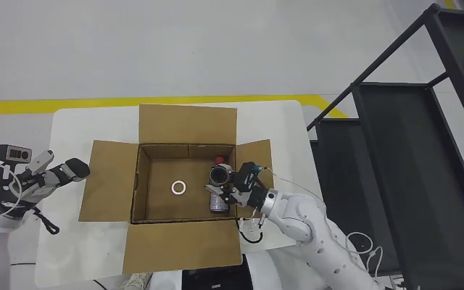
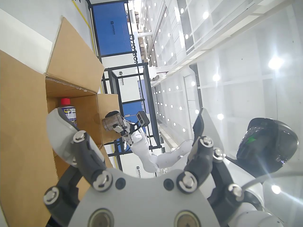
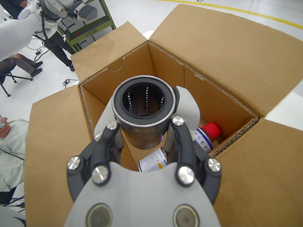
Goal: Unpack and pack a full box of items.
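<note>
An open cardboard box (image 1: 116,181) stands mid-table with all flaps spread. My right gripper (image 3: 144,109) is shut on a dark metal cylinder with a hollow bore (image 3: 143,106), held above the box's right side; the cylinder (image 1: 220,175) also shows from above and in the left wrist view (image 2: 111,122). Under it in the box lies a spray can with a red cap (image 3: 207,134). A white ring (image 1: 178,188) rests on the box floor. My left gripper (image 2: 127,124) is open, off the box's left flap, holding nothing.
The white table (image 1: 275,123) carries the box, with bare strips along its left and right edges. A dark metal shelf rack stands to the right of the table. A yellow floor line (image 1: 87,106) runs behind it.
</note>
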